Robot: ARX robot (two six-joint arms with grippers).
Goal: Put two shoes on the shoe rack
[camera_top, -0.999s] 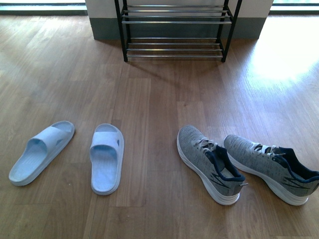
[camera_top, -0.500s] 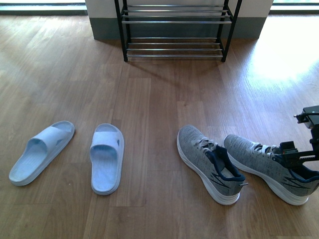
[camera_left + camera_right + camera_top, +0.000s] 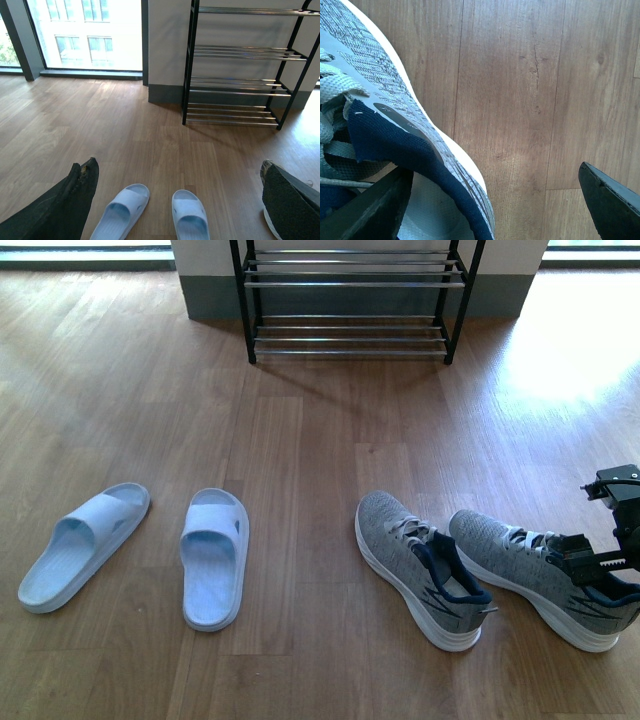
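**Floor** [image 3: 300, 440]: warm brown wood planks laid in long boards, with fine grain, thin seams and a few small knots. The finish was glossy. A bright patch of daylight lay ahead of my right fingers.

**Room:** a white wall [image 3: 167, 45] with grey skirting. Beside it was a floor-length window [image 3: 90, 35] in a dark frame, with buildings outside.

**Shoe rack** [image 3: 350, 300]: black metal posts carrying tiers of thin chrome bars. It stood against the wall, well apart from both sets of fingers and ahead of them.

**Nearer sneaker** [image 3: 540, 575]: mottled grey knit upper, smooth curved white sole, soft navy lining, flat grey laces and a navy side mark. It lay on the floor directly under my right fingers [image 3: 598, 562]. These were spread open and gripped nothing. One sat over the insole inside the shoe's opening and the other above bare floor outside, with the collar wall between them. I could not tell whether they touched it.

**Second sneaker** [image 3: 420, 565]: the same make, near the first but apart from it, on the side toward my left fingers.

**Straight slide** [image 3: 215, 558] and **angled slide** [image 3: 82, 545]: pale blue, smooth and moulded, open-toed, each with one broad strap. Both lay on the floor beyond my left fingers.

**Left fingers** [image 3: 70, 205]: dark and matte, spread wide above the floor, holding nothing.
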